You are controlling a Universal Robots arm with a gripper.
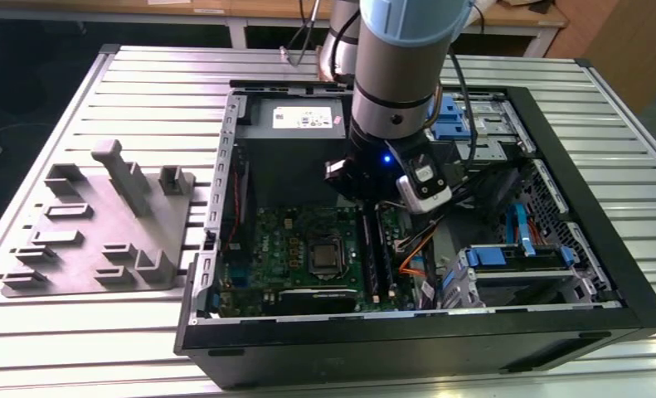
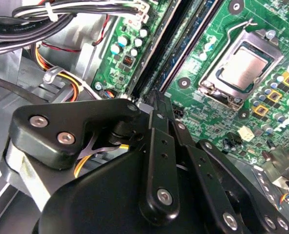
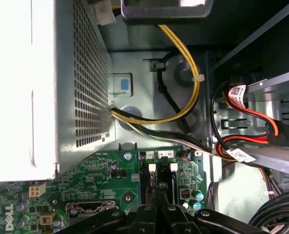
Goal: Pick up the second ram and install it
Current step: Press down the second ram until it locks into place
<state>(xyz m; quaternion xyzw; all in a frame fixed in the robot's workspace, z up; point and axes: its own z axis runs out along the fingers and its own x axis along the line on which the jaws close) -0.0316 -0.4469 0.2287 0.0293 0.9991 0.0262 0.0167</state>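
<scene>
In the exterior view my gripper (image 1: pixel 363 199) is down inside the open computer case (image 1: pixel 549 149), at the far end of the long black memory slots (image 1: pixel 370 249) on the green motherboard (image 1: pixel 289 240). The second wrist view shows its fingers together, tips (image 2: pixel 154 100) touching the end of the slots, with nothing visible between them. A dark blue-green ram (image 2: pixel 191 46) lies along one slot, running away from the fingertips. The first wrist view shows the gripper (image 3: pixel 159 195) over the slot ends (image 3: pixel 160 168).
The processor socket (image 2: pixel 242 66) sits beside the slots. Cable bundles (image 3: pixel 183 97) and the power supply box (image 3: pixel 61 87) crowd the far end of the case. Blue drive brackets (image 1: pixel 516 253) line the exterior view's right. A grey fixture plate (image 1: pixel 95 232) lies on the table left of the case.
</scene>
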